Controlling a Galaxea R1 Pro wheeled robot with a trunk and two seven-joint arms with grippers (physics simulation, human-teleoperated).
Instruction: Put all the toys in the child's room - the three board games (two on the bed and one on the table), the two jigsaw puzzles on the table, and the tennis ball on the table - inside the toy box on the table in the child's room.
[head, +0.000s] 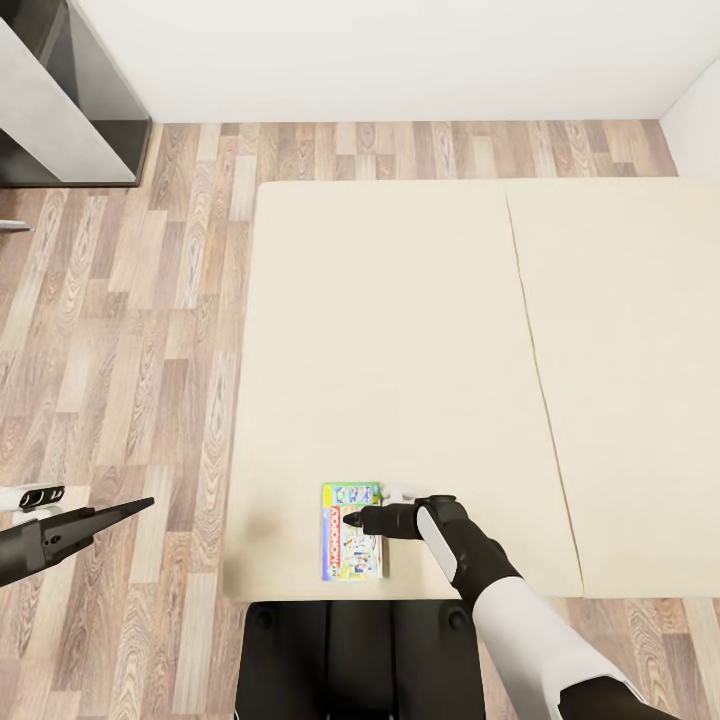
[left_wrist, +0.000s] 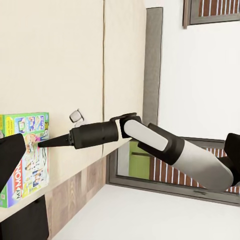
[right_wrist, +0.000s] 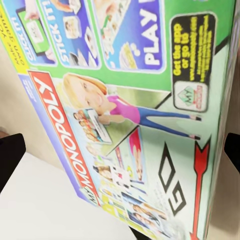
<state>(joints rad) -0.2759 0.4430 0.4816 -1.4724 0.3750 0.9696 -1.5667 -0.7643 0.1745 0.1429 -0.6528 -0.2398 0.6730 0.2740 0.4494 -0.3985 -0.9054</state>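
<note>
A green-white board game (head: 352, 531) with a red band and cartoon figures lies flat on the beige bed (head: 400, 330), close to its near edge. My right gripper (head: 350, 520) hovers just over the cover, open. In the right wrist view the cover (right_wrist: 125, 115) is very close, with a dark finger (right_wrist: 10, 157) at each side. The left wrist view shows the box (left_wrist: 27, 155) and the right gripper (left_wrist: 44, 143) pointing at it. My left gripper (head: 145, 503) hangs open over the floor, left of the bed and holding nothing. The toy box and table are out of view.
Wood floor (head: 150, 300) runs left of and beyond the bed. A dark cabinet (head: 60, 90) stands at the far left by the white wall. A seam (head: 530, 350) splits the mattress. My dark base (head: 340, 650) meets the bed's near edge.
</note>
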